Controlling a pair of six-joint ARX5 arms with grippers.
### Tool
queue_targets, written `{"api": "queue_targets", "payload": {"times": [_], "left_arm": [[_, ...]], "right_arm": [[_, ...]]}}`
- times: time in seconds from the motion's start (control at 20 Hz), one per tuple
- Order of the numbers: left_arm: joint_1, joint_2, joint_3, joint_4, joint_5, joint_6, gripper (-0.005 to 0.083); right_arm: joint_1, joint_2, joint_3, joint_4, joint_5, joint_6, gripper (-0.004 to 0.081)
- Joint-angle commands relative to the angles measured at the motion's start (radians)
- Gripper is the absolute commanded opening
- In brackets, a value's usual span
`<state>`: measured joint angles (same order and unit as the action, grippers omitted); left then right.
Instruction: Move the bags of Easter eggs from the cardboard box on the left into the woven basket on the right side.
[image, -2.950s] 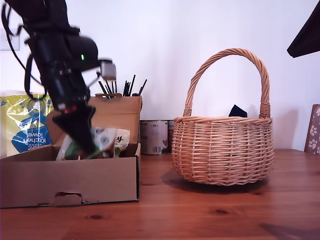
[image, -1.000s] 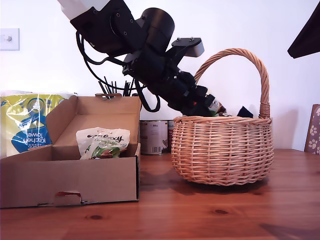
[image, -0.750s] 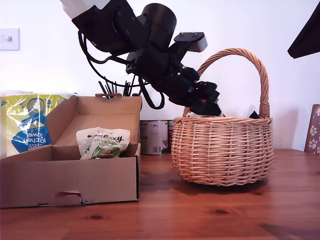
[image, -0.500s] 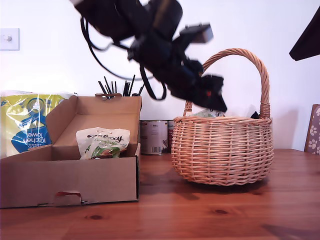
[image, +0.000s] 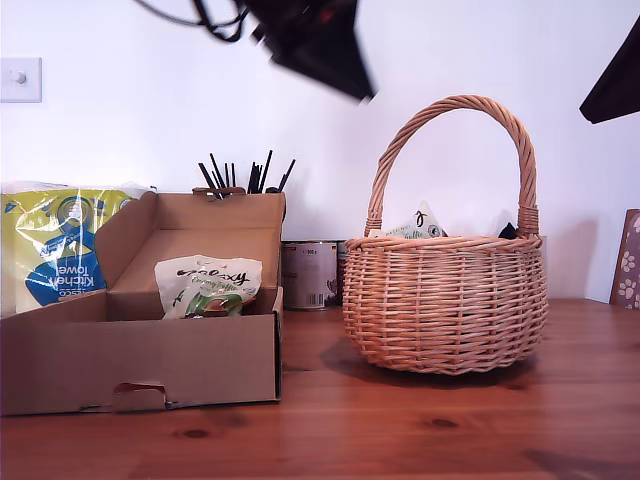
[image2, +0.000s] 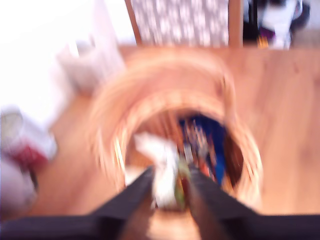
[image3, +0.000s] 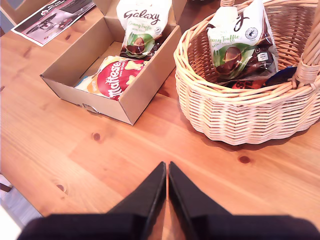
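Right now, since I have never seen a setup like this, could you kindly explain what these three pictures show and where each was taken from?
This is a pair of robot arms moving sweet bags from a carton into a basket. One picture comes from a fixed camera facing the wooden table; the other two come from cameras riding on the arms.

On the table stand a cardboard box and a woven basket. The box holds a cream-and-green bag and a red-and-orange bag. The basket holds another cream-and-green bag and something dark blue.

My first gripper looks blurrily down into the basket, jaws apart and empty. My second gripper hangs over bare table, jaws together, holding nothing. The dark shape at the top of the fixed view is an arm.
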<state>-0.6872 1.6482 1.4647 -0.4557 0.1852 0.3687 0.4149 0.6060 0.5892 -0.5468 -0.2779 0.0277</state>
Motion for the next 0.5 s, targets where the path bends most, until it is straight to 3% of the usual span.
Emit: {"api": "queue_targets", "payload": {"times": [0.0,0.2,0.45], "left_arm": [[0.035,0.018,-0.06,-0.013,0.018,-0.006,-0.0021],[0.121,-0.04,-0.239,0.086,0.06,-0.003,-0.0021],[0.252,-0.117,-0.454,0.169,0.176,0.036,-0.0021]], "right_arm": [[0.006,0.0,0.009,0.003,0.0,-0.002,-0.0013],[0.006,0.0,0.009,0.003,0.0,-0.001,-0.0013],[0.006,0.0,0.009,0.004,0.0,-0.002,-0.0013]]}}
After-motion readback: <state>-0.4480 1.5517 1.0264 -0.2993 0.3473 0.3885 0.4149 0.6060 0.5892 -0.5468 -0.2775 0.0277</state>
